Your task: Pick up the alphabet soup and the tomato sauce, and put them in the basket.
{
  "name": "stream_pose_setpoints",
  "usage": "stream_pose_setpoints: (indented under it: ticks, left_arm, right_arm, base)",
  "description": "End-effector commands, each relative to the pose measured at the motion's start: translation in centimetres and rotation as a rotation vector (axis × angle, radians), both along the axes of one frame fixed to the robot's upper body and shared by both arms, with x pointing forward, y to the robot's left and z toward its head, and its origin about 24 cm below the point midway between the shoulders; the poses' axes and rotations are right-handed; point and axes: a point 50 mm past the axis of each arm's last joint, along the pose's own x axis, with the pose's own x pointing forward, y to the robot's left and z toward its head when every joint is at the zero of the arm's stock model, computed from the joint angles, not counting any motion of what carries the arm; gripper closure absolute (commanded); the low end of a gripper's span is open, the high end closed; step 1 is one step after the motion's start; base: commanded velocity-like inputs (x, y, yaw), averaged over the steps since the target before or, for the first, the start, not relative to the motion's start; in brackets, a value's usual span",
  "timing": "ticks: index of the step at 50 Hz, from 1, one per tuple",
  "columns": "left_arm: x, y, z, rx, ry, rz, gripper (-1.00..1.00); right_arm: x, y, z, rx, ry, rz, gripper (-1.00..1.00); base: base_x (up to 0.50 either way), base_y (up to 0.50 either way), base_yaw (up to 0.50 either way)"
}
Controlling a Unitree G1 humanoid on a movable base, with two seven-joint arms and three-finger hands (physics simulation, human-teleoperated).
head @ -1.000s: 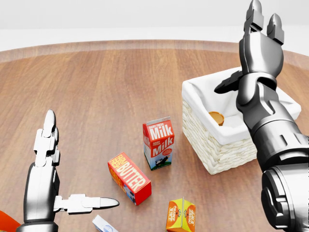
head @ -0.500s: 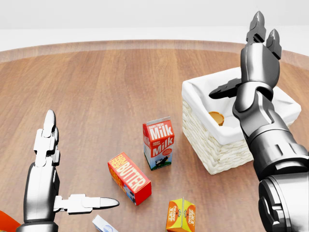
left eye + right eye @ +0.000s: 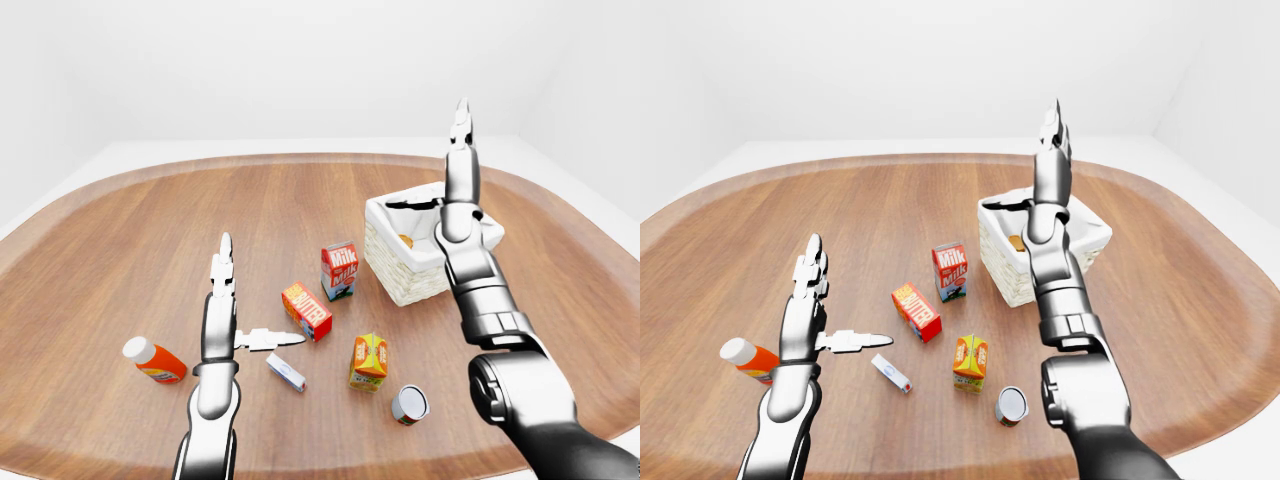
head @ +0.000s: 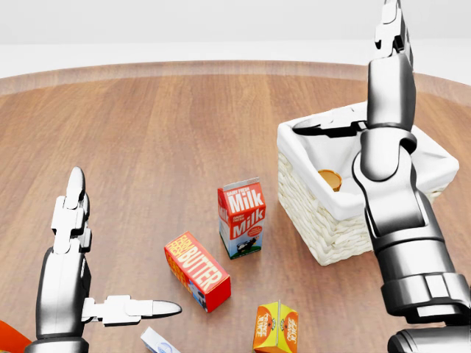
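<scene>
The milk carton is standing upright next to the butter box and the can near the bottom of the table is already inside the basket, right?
Not quite. The milk carton does stand upright beside the butter box, but the can lies on the table, apart from the basket, as the left-eye view shows.

**Count of things on the wooden table**

One white wicker basket with cloth liner (image 3: 404, 286); two cans, a silver-topped one lying on the table (image 3: 409, 404) and an orange-topped one in the basket (image 4: 330, 179); four cartons or boxes: red-and-white milk carton (image 3: 339, 270), red butter box (image 3: 307, 311), orange juice carton (image 3: 368, 361), small white-and-blue box (image 3: 286, 372); one orange bottle with white cap (image 3: 154, 361).
</scene>
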Motion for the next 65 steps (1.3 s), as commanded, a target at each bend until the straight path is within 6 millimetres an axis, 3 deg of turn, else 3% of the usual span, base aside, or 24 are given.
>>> stream_pose_setpoints:
  ticks: [1,15,30,44,65]
  left_arm:
    - [-0.1,0.2,0.2,-0.007,-0.008,0.009,-1.00]
    - [-0.1,0.2,0.2,-0.007,-0.008,0.009,-1.00]
    - [-0.1,0.2,0.2,-0.007,-0.008,0.009,-1.00]
    - [-0.1,0.2,0.2,-0.008,-0.008,0.009,-1.00]
    - [-0.1,0.2,0.2,-0.007,-0.008,0.009,-1.00]
  right_arm:
    - [-5.1,2.1,3.1,0.069,-0.237,0.219,-1.00]
    - [-7.3,1.8,1.7,0.109,-0.240,0.250,-1.00]
    - [-11.1,2.0,0.9,0.151,-0.279,0.310,-1.00]
    - [-13.5,2.2,1.3,0.164,-0.328,0.350,-1.00]
    - [-15.7,2.0,0.1,0.201,-0.300,0.369,-1.00]
  base:
    - [0.00,0.00,0.00]
    - [0.00,0.00,0.00]
    - [0.00,0.00,0.00]
    - [0.00,0.00,0.00]
    - [0.00,0.00,0.00]
